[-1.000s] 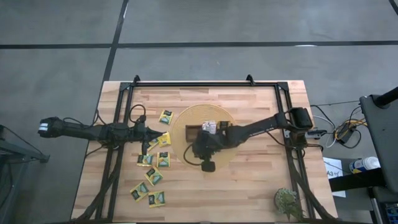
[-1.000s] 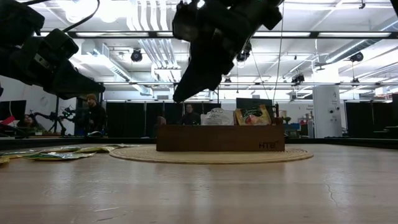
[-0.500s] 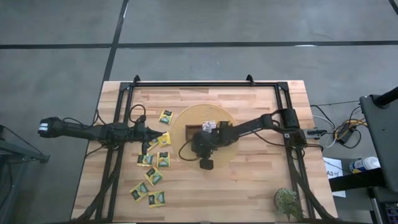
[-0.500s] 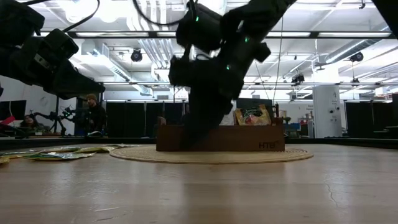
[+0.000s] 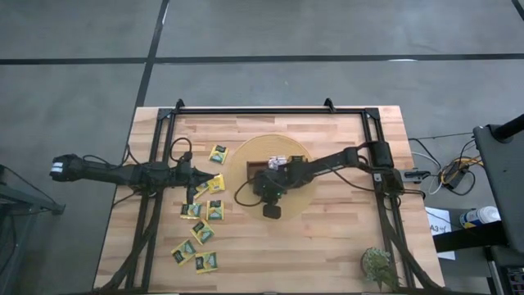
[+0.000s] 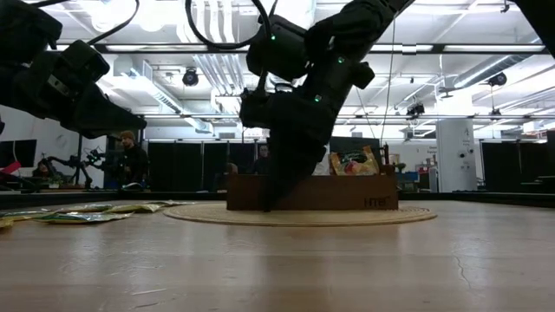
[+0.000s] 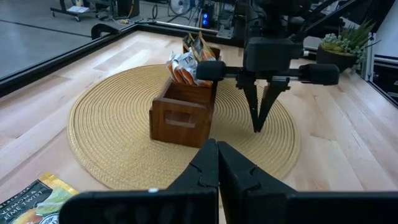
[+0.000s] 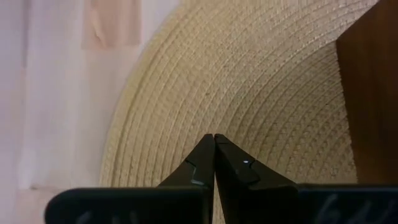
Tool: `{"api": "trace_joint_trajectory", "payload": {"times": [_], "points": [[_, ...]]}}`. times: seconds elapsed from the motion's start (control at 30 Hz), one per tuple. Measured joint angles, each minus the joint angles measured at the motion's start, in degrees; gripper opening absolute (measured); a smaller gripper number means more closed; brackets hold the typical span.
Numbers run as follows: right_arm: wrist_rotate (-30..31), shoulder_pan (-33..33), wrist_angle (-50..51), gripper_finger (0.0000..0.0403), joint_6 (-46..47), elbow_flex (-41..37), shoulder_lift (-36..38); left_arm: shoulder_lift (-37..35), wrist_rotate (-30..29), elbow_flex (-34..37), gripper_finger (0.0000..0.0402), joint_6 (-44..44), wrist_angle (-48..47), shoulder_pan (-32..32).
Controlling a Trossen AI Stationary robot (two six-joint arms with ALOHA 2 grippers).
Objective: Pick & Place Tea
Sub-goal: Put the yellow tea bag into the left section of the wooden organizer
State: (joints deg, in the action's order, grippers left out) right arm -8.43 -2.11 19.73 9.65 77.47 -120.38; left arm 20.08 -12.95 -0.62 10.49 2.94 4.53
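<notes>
The right claw [image 7: 257, 127] hangs point-down over a round woven mat [image 5: 246, 156] at the middle of the wooden table [image 5: 327, 246], its 2 fingers pressed together with nothing between them, the tips just above the mat and just beside the brown wooden tray [image 7: 183, 109]. The right wrist view shows the same closed tips [image 8: 214, 155] over the mat's weave [image 8: 249, 81], with a dark wall of the tray [image 8: 370, 93] along one edge. The tray stands on the mat and already holds several tea packets [image 7: 189, 59] upright in its compartments; which compartment each sits in cannot be told. In the low view a green-and-orange packet [image 6: 351, 161] shows above the tray's rim [image 6: 364, 191]. The left claw [image 5: 196, 177] is held out above the table's left part, its fingers also shut tight and empty, with a cluster of yellow-green tea packets [image 5: 205, 232] lying flat and loose on the bare wood below and around it; one packet [image 5: 218, 153] lies apart, nearer the mat's far-left edge. A corner of a yellow-green packet [image 7: 37, 196] shows beside the left claw's own closed fingers [image 7: 214, 165] in the left wrist view. A small potted plant [image 5: 378, 266] stands at the table's near-right corner. People stand in the dim room beyond the table.
</notes>
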Motion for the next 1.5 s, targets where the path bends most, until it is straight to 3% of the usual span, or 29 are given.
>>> {"api": "trace_joint_trajectory", "payload": {"times": [0.57,0.93,1.23,1.5], "points": [[1.66,-0.72,4.52,0.0008,0.65,1.27,1.74,-0.01,0.01,0.02,0.0000,0.02,0.00,0.00],[1.95,-4.42,-4.09,0.0008,-6.62,2.44,9.87,0.02,0.00,0.01,0.0000,0.00,0.00,0.00],[2.17,-4.68,-3.81,0.0008,-13.83,2.55,14.22,-0.01,0.01,0.01,0.0000,-0.01,-0.01,-0.01],[2.29,-4.82,2.57,0.0009,-6.75,1.52,14.19,0.02,0.00,0.00,0.0000,0.01,0.00,0.00]]}}
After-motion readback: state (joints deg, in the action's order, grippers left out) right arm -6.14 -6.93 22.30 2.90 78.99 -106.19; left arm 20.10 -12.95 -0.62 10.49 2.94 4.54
